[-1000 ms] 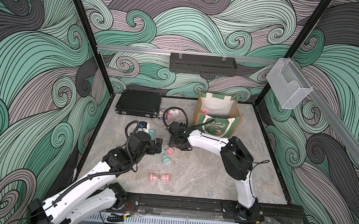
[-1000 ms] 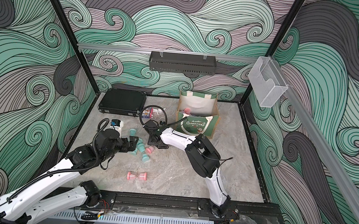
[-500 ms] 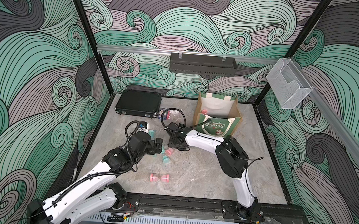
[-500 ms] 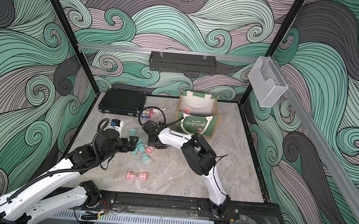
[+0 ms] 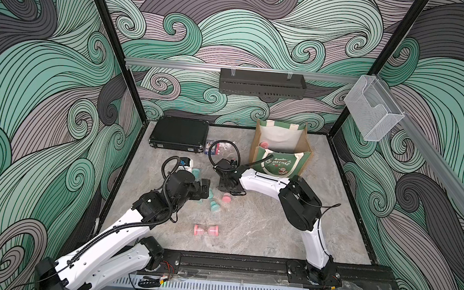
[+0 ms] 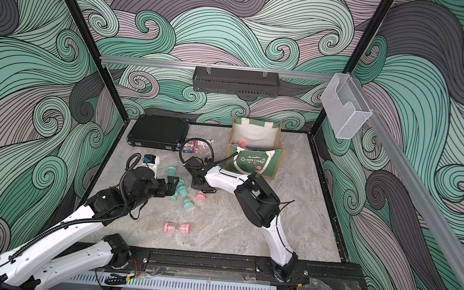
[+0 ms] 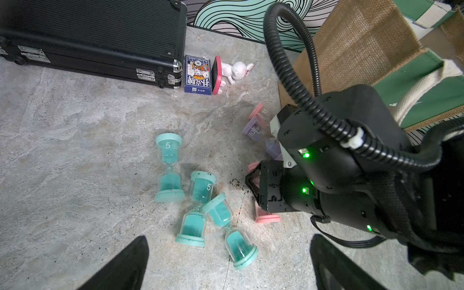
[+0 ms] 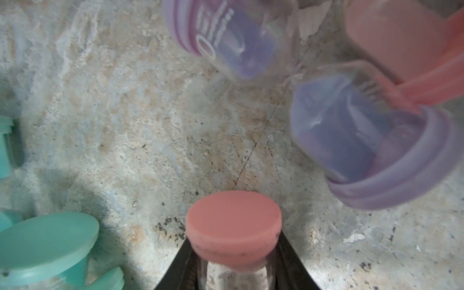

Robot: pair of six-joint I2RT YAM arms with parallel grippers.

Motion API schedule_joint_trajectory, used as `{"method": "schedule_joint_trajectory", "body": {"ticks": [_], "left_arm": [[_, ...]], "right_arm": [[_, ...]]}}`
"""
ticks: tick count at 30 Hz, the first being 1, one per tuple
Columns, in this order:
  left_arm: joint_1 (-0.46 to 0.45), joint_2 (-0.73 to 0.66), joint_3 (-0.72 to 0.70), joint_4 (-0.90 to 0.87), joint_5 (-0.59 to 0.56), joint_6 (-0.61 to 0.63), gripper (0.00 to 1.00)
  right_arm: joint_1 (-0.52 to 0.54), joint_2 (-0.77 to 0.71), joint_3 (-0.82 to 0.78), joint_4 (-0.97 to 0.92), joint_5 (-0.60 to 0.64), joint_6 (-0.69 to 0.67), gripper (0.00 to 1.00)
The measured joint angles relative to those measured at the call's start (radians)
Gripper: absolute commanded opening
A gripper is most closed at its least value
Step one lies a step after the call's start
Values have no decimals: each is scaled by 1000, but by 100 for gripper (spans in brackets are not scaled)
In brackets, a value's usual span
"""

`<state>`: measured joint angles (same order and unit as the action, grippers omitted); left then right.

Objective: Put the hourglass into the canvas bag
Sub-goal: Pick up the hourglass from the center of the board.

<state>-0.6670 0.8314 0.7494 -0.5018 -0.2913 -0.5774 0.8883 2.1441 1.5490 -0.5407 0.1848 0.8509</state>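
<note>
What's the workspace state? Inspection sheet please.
Surface: grey marbled tabletop; dark specks by the right gripper.
Job's things: canvas bag upright and open, pink cap showing inside; held pink hourglass; three teal hourglasses clustered; lone pink hourglass lying near the front; purple hourglass beside the right gripper.
Clutter: black hard case, card box, rabbit figurine.
Grippers: left gripper open, empty, by the teal hourglasses; right gripper shut on the held pink hourglass.
Cables: right-arm conduit loop, left-arm conduit loop.
Surroundings: wave-patterned walls, black rack, clear holder.
</note>
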Motion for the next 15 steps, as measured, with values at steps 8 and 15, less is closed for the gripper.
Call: {"method": "schedule_joint_trajectory", "body": {"ticks": [8,15], "left_arm": [[3,-5,2,1,0,0,99],[3,-6,26,-2,3,5,99]], "right_arm": [[0,-67,-34,7,6,-57,30],[0,-191,-66,11,27,-110,29]]}}
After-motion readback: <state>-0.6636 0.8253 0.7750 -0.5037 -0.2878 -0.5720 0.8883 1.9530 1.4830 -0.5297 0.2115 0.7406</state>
